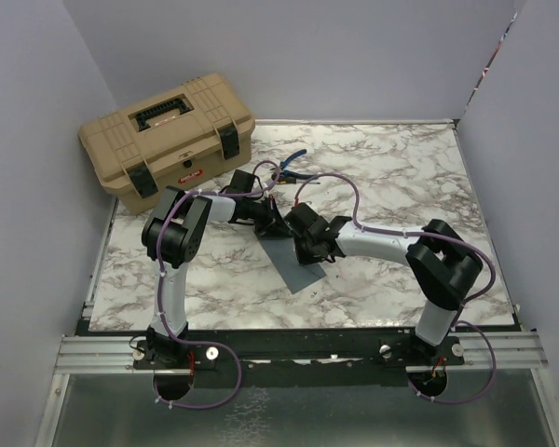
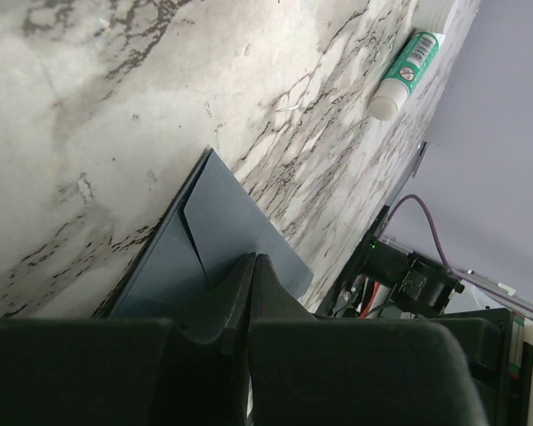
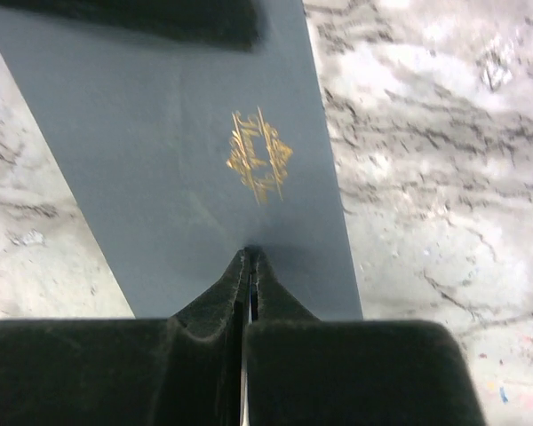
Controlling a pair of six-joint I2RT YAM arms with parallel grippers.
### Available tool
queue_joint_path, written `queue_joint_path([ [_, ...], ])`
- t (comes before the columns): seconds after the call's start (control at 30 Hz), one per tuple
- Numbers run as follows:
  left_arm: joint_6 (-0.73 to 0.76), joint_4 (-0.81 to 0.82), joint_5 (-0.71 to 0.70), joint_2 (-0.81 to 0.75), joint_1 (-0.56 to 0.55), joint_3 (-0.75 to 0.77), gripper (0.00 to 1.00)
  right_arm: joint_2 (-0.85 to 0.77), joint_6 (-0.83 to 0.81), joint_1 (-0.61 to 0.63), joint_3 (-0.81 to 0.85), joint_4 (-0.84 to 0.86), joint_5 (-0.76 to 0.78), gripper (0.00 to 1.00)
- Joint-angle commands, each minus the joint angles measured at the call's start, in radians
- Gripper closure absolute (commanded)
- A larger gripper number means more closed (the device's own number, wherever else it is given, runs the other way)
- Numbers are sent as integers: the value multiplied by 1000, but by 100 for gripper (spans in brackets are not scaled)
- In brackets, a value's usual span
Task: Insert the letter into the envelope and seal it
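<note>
The slate blue-grey envelope (image 1: 299,267) lies flat on the marble table, between the two arms. In the left wrist view its flap fold (image 2: 194,238) shows on the envelope (image 2: 226,222). A gold emblem (image 3: 259,164) marks the envelope (image 3: 151,151) in the right wrist view. My left gripper (image 1: 264,217) (image 2: 253,259) is shut, its tips down on the envelope's far end. My right gripper (image 1: 305,246) (image 3: 250,253) is shut too, its tips resting on the envelope just below the emblem. Neither holds anything between its fingers. The letter is out of view.
A tan toolbox (image 1: 168,140) stands at the back left corner. A blue-handled tool (image 1: 294,159) lies behind the arms. A green-and-white glue stick (image 2: 407,75) lies on the table near a wall. Grey walls enclose the table on three sides.
</note>
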Motion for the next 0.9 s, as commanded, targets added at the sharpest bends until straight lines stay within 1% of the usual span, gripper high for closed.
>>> queue_joint_path([
  [0.0,89,-92,-241,85,17,-45,100,-10,16,7,-84,-218,-4,98],
  [0.17,90,-94,-235,79,17,-36,100,-51,28,7,-86,-269,11,98],
  [0.3,86,-93,-184,42,15,-16,100,-102,45,7,-5,-277,34,98],
  [0.43,73,-54,-159,-45,14,-2,93,-125,32,6,90,-219,35,97],
  [0.5,61,-26,-144,-83,13,2,90,-105,34,6,125,-192,44,97],
  [0.57,56,-15,-154,-114,14,6,89,-66,34,4,158,-180,46,97],
  [0.67,56,-5,-196,-146,12,3,90,-8,11,3,190,-153,63,97],
  [0.8,61,7,-301,-156,12,-15,100,51,-36,-14,224,-95,93,96],
  [0.87,67,16,-331,-145,8,-18,100,90,-56,-29,252,-68,87,95],
])
